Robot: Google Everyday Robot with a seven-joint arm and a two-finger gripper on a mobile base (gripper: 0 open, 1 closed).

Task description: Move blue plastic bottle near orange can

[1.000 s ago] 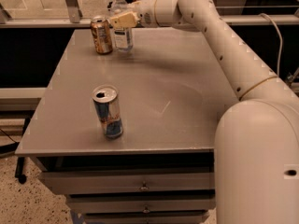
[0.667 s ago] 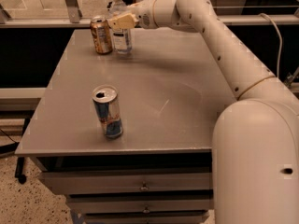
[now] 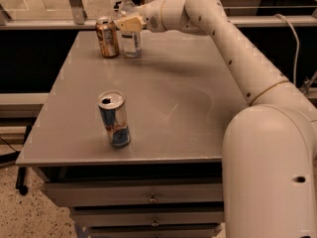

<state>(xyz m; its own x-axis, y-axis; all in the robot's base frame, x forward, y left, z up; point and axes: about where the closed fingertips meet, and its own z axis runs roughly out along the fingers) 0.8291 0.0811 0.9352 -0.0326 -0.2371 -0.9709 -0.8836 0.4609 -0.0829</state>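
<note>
The blue plastic bottle (image 3: 132,42) stands upright at the far left of the grey table (image 3: 188,108), its white cap near the table's back edge. The orange can (image 3: 107,37) stands upright just left of it, with a small gap between them. My gripper (image 3: 128,24) reaches in from the right and sits at the bottle's shoulder, its tan tip across the front of the bottle. The bottle's base rests on the table.
A blue-and-silver can (image 3: 115,119) with red marks stands upright near the table's front left. My arm (image 3: 237,48) stretches across the table's right side. Drawers (image 3: 148,200) sit below the tabletop. A rail (image 3: 39,24) runs behind the table.
</note>
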